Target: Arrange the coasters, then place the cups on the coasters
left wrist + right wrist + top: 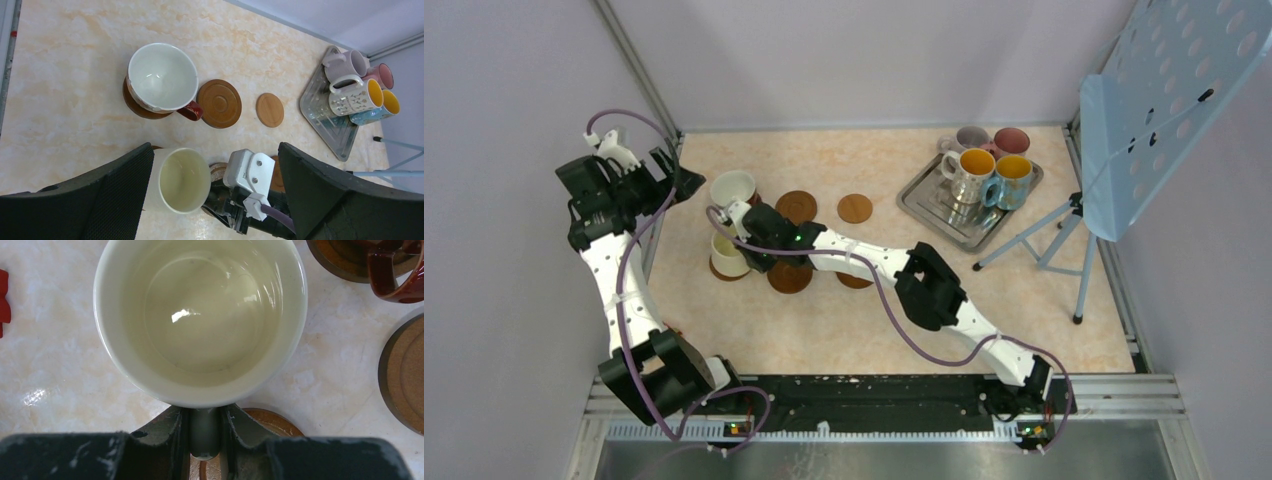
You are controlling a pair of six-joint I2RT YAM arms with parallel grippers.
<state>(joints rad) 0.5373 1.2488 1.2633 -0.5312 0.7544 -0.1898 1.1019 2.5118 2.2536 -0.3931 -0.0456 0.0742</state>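
Setting the cream mug point(727, 252) on its coaster point(723, 272)

Top: right gripper point(742, 232) clamps the cream mug over the coaster, at left; left gripper point(679, 172) gapes empty. Left wrist: coaster mostly hidden. Right wrist: handle point(204, 432) pinched; lower level, centre, then release.

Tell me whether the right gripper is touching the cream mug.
Touching. The right wrist view shows the right gripper clamped on the handle of the cream mug.
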